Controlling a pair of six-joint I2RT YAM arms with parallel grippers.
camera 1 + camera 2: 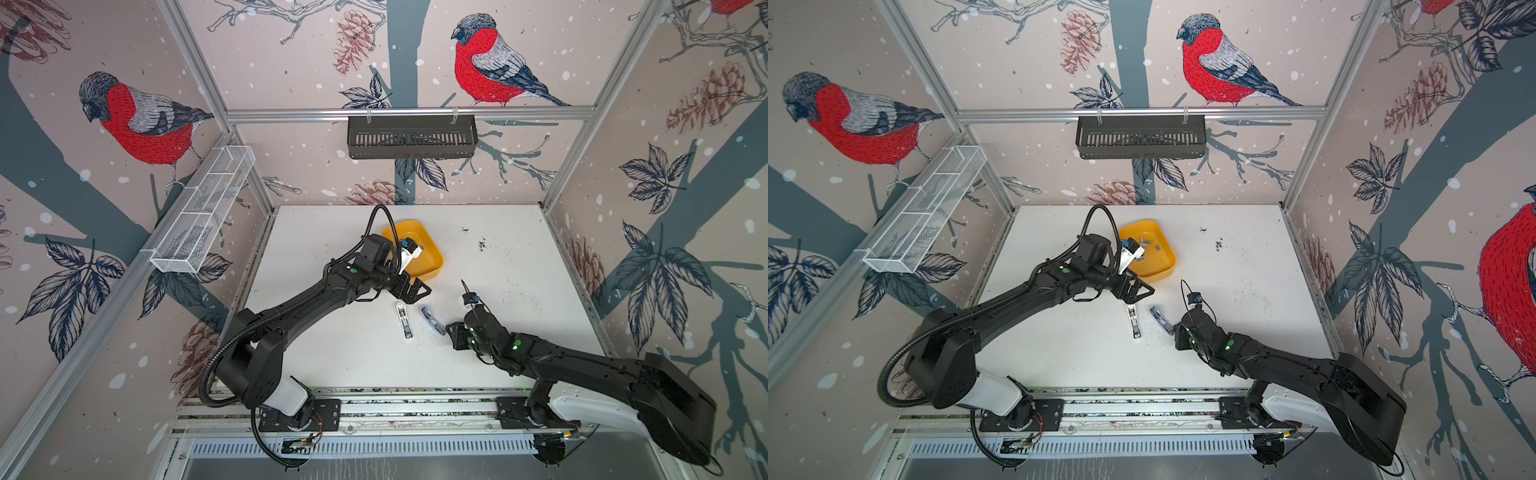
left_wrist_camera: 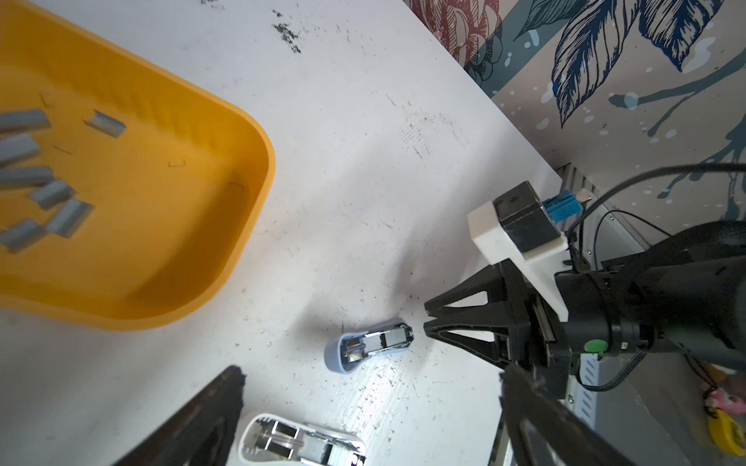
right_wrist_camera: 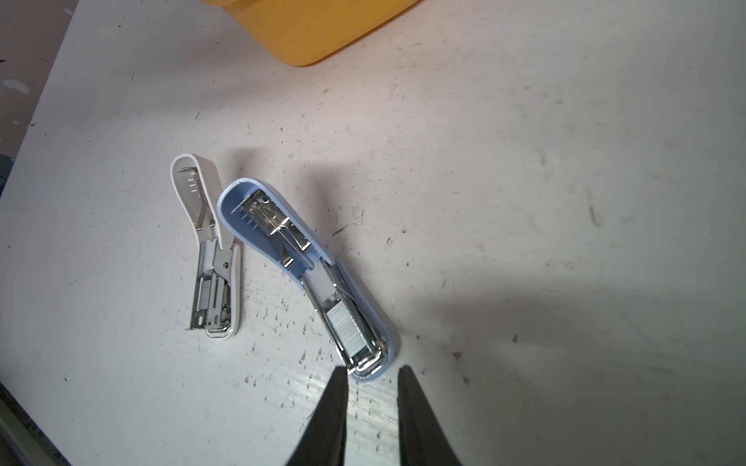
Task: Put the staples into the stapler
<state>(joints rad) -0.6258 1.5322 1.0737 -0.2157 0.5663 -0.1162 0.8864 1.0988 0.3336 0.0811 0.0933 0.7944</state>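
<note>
Hovering the left tool (image 2: pixel 370 372), spread wide, above the opened white plastic stapler (image 3: pixel 214 258). Holding the right tool (image 3: pixel 373 369), narrowly apart and gripping nothing, at the four o'clock end of the opened pale-blue plastic stapler (image 3: pixel 311 274). Showing grey metal staples (image 2: pixel 52 193) lying in the yellow plastic tray (image 2: pixel 242 218), twelve o'clock on the white worktop (image 3: pixel 524 201).

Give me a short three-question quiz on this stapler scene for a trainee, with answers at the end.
1. True or false: the blue stapler lies hinged open.
2. The loose staples lie in: A the yellow tray, B the black basket, C the wire rack.
3. Which gripper's tips sit beside the blue stapler's end?
Key: 1 true; 2 A; 3 the right gripper.
</note>
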